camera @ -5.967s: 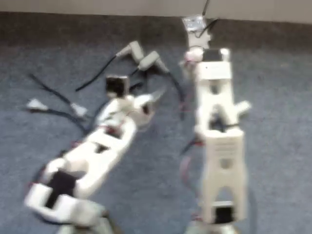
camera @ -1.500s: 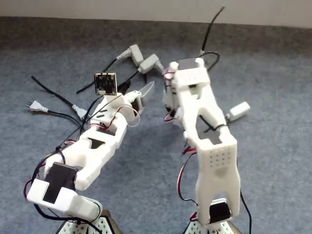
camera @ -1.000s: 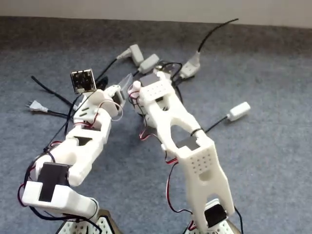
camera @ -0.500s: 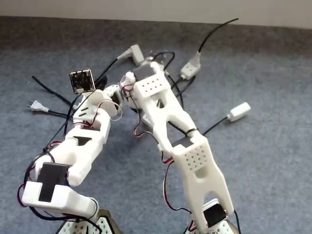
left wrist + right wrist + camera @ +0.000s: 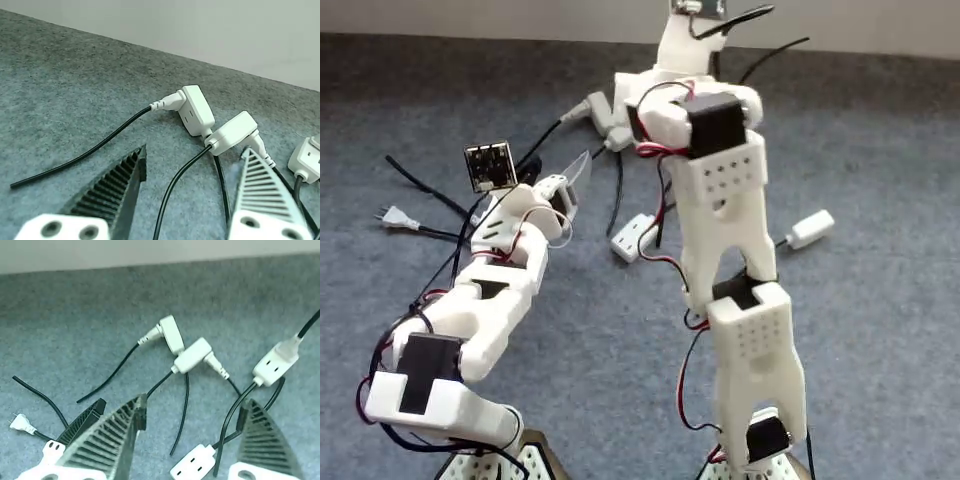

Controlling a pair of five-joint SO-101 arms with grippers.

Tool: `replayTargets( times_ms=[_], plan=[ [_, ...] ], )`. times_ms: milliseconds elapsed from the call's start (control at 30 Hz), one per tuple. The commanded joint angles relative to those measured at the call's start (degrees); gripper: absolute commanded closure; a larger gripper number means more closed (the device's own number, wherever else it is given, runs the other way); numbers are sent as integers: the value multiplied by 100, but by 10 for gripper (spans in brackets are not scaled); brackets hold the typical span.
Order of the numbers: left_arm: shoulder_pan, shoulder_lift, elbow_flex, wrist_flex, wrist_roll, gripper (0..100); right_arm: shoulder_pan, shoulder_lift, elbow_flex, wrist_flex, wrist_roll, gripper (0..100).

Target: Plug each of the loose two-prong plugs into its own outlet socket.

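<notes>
The R arm point(image 5: 725, 200) is standing up tall w/ the right claw point(image 5: 194, 405) hanging high over the table point(image 5: 880, 330). Its jaws are wide apart & gripping nothing. It's prob. looking down from up there so it can see all the cords at once & pick what to grab next. The left claw point(image 5: 194, 162) is sitting low on the L arm point(image 5: 510, 290), also spread apart & empty. It's pointing at two white cord ends point(image 5: 197, 112) that are touching each other. I can't tell if they are pushed together or just lying side by side. I think this claw is waiting there, ready to hold one steady. The loose two-prong plug point(image 5: 395, 215) is lying far off on the L side of the table, well apart from every socket, so no plugging is going on yet. A socket block point(image 5: 632, 235) is lying near the middle, just beside the R arm, a far socket point(image 5: 810, 228) is lying off to the R, & a corded socket point(image 5: 272, 365) is lying near the white pair. Vs. 0.5 s ago: the R arm was stretching low across the cords & now it's lifted up high. The socket block is showing in the open where that arm was covering the table. The L arm has stayed in nearly the same place, claw spread the same.
</notes>
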Motion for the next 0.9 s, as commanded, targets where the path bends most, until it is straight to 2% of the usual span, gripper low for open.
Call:
replayTargets(
  times_ms=[0,167,333,467,500,567,633,700,767,867],
  plan=[
    [-242,-207,-391,-97,-9,705,180,-831,-251,233,774,721],
    [-866,-1112,-497,97,-9,705,259,-1543,-251,242,1626,721],
    [-1833,-2598,-505,1846,-18,705,338,-2413,-215,251,1758,721],
    [-2870,-3547,-347,3437,-70,703,523,-3380,734,251,1758,721],
    [-3073,-3749,-215,3710,-299,702,541,-3705,1209,251,1758,721],
    [-3407,-4110,119,3956,-1222,704,514,-4453,2369,233,1793,721],
    [-3477,-4593,620,4132,-1916,705,479,-5165,3495,207,2084,721],
    [-3336,-5112,1156,4237,-2145,705,233,-5745,4453,31,2497,721],
    [-3125,-5552,1437,4686,-2136,705,127,-6273,5130,-312,2892,721],
    [-2932,-5780,1112,5829,-1829,705,268,-6738,5631,-796,2769,721]
  ],
)
